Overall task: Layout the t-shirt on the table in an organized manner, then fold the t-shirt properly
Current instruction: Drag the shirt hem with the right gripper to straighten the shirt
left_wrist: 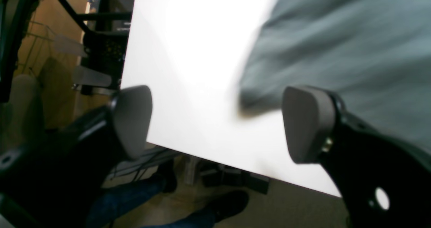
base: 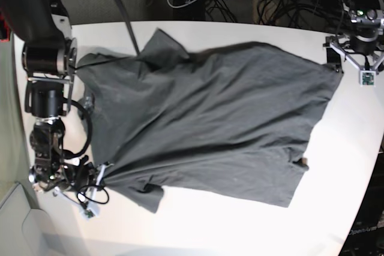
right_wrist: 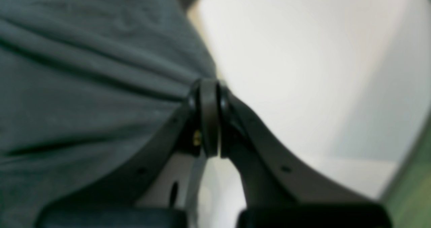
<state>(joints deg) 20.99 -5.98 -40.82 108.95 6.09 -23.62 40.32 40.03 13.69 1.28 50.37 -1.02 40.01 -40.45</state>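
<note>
Nearest the base camera, at the near left of the worktop (base: 198, 235), the right gripper (base: 101, 171) has its jaws pressed together on a pinch of the t-shirt (base: 210, 118). The right wrist view shows this closely: the pads meet with dark fabric caught between them, and taut creases run away from the pinch across the cloth (right_wrist: 84, 86). White worktop (right_wrist: 303, 69) lies bare beside it.

Further in, the t-shirt lies on the worktop, spread over much of its middle. It is mostly opened out in a single layer but sits skewed, with one sleeve near the front edge, another poking toward the far left, and wrinkles fanning from the held corner. A small tag or fold shows at the right-hand edge. No fold has been made yet.

Farthest, at the far right corner, the left gripper (base: 360, 52) hovers with its jaws wide apart and nothing between them. Its wrist view shows the two grey pads (left_wrist: 133, 120) apart over the worktop edge (left_wrist: 188, 69), with a corner of the t-shirt (left_wrist: 336, 46) just beside one pad, not gripped.

By my judgement the layout step is under way and unfinished: the cloth needs squaring and smoothing, and all the folding remains.
</note>
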